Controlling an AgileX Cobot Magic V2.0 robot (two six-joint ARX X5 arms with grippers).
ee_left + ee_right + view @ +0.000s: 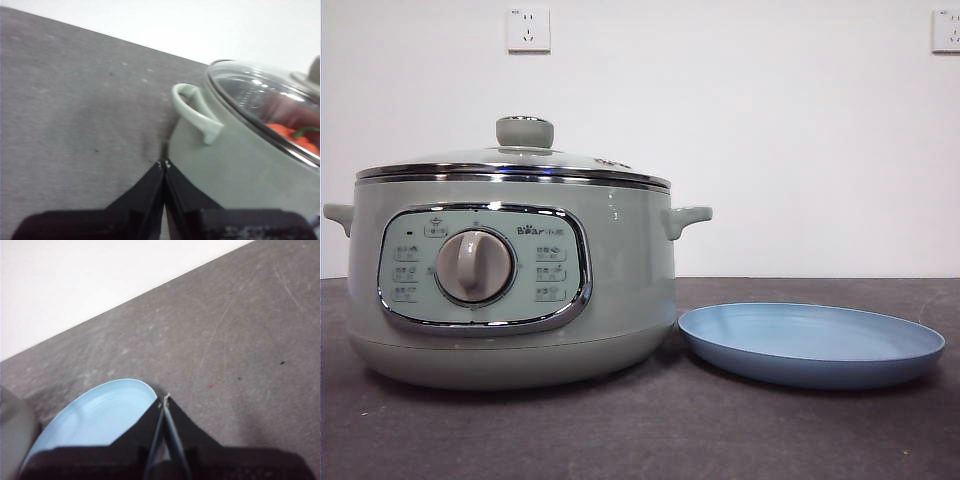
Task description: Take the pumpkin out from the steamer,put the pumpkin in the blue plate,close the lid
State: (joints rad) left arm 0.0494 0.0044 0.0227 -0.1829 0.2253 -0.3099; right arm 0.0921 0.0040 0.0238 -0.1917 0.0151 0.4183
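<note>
From my remote station, the pumpkin [292, 136] lies inside the steamer [510, 290], seen only in the left wrist view as an orange patch with a dark green stem behind the glass of the lid [515, 160]. The lid sits closed on the chrome rim, its sage-green knob upright at the centre, so it stands between the pumpkin and either gripper. The left gripper [164, 163] has its two black jaws pressed together, tips meeting at a point; it holds nothing and hangs beside the steamer's wall, just below one side handle [196, 111], apart from the pumpkin. The right gripper [165, 399] likewise has its jaws pressed together and empty, its tips over the edge of the blue plate [810, 345], where plate meets the dark grey table [640, 430]. In the front view neither arm shows. There the steamer stands at about 9 o'clock of the picture's centre, its control panel and round dial [474, 266] facing the camera, and the blue plate lies at about 4 o'clock, just beside the steamer's base; I cannot tell whether the two touch. The plate is bare. Two wall sockets [528, 29] sit high on the white wall behind.
</note>
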